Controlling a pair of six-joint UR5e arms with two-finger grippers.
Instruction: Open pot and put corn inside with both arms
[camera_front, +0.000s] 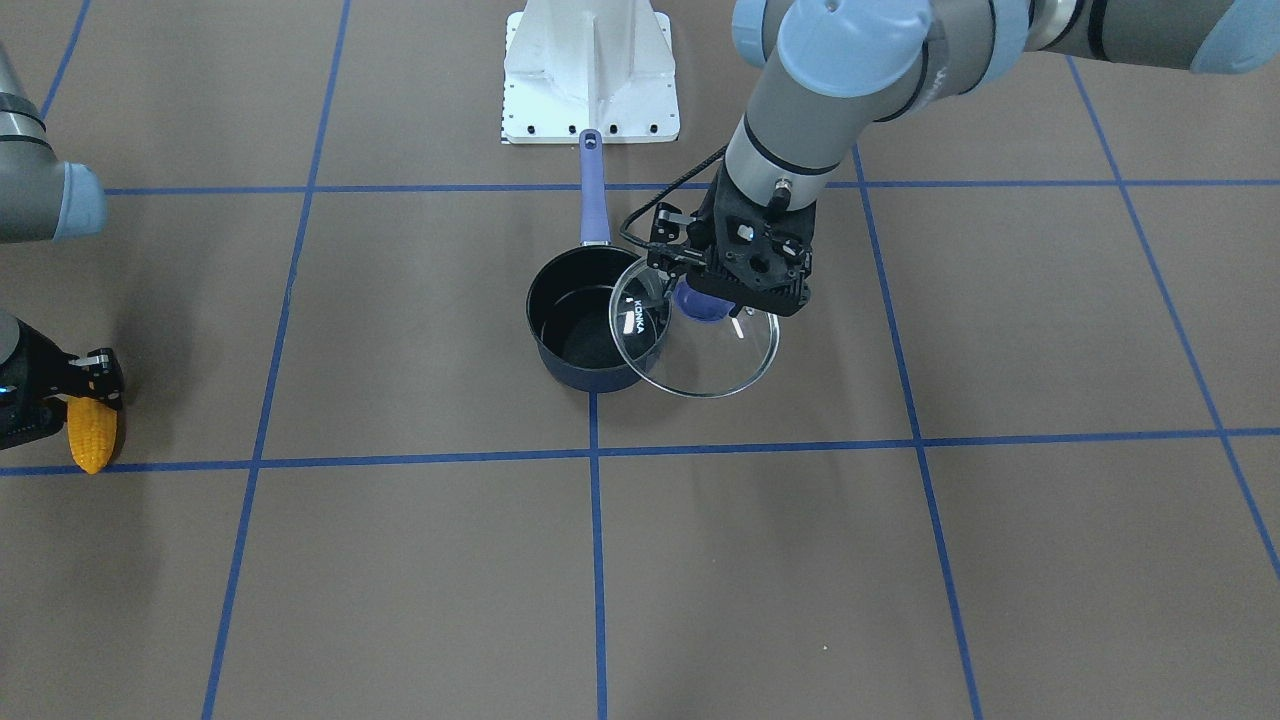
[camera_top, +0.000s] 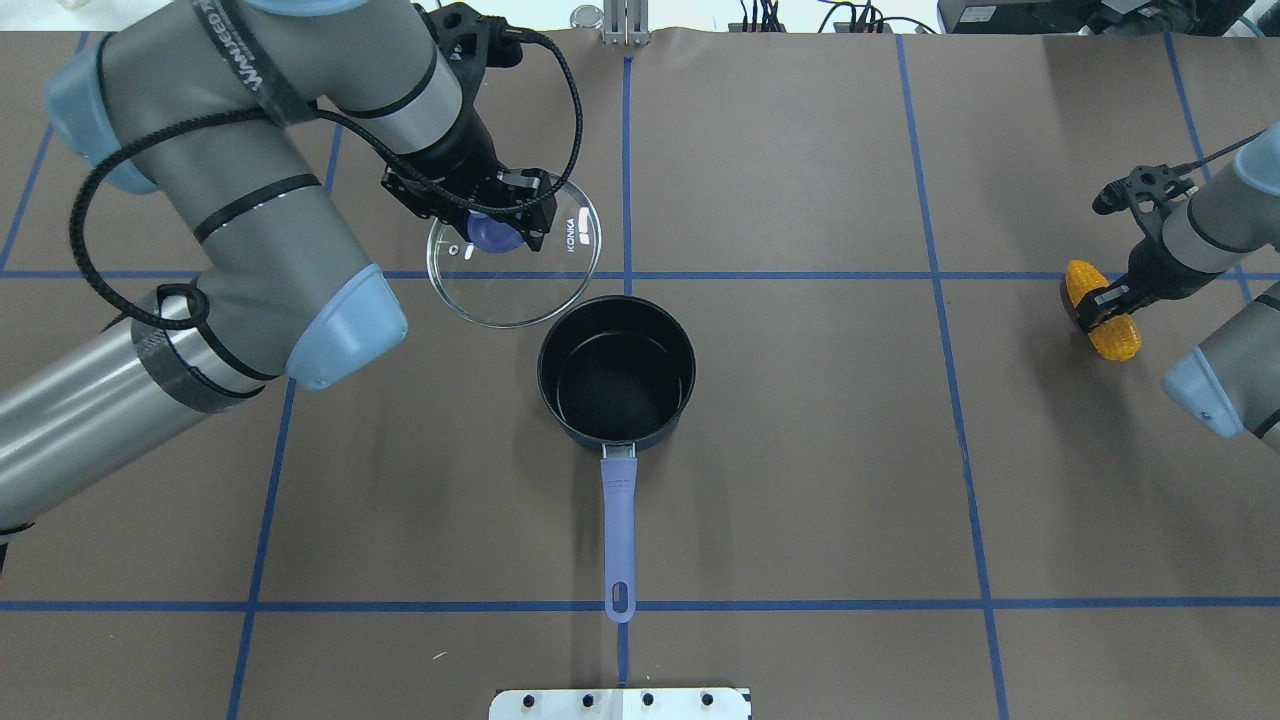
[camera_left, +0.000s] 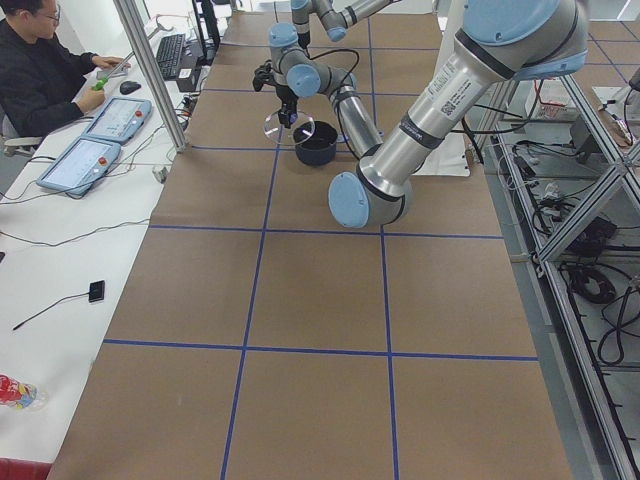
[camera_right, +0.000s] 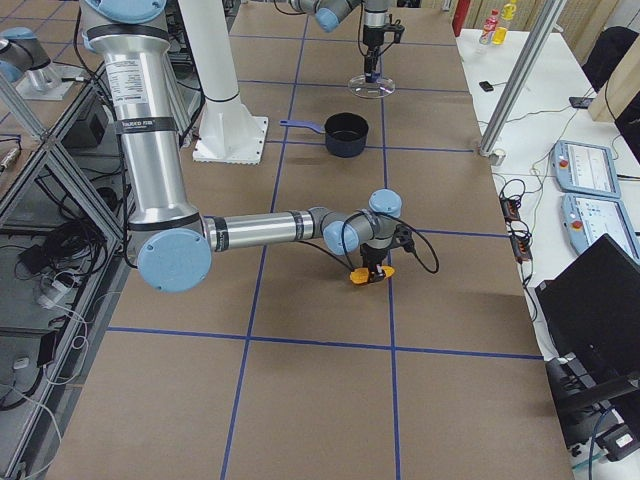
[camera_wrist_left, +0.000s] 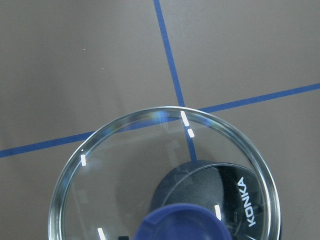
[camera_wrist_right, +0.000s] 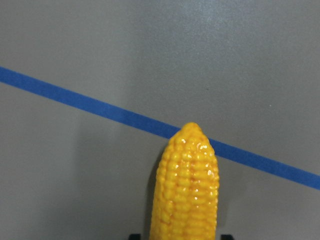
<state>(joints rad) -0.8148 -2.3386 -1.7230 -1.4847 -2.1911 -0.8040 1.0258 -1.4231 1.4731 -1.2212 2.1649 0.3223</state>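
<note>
Gripping the glass lid (camera_top: 510, 290) by its blue knob (camera_top: 490, 236) with the left fingers (camera_top: 492, 222), closed snugly round it, up and left of centre in the overhead view, just beside the open pot (camera_top: 617, 372) at centre (handle (camera_top: 620, 520) pointing down the frame). Pinching the corn (camera_top: 1112, 338) across its middle with the right fingers (camera_top: 1105, 300), still closing on it, at the right edge of that view, well apart from the pot, low by the brown surface (camera_top: 800, 450) near a blue tape line (camera_top: 1000, 275); cannot tell whether touching it.
</note>
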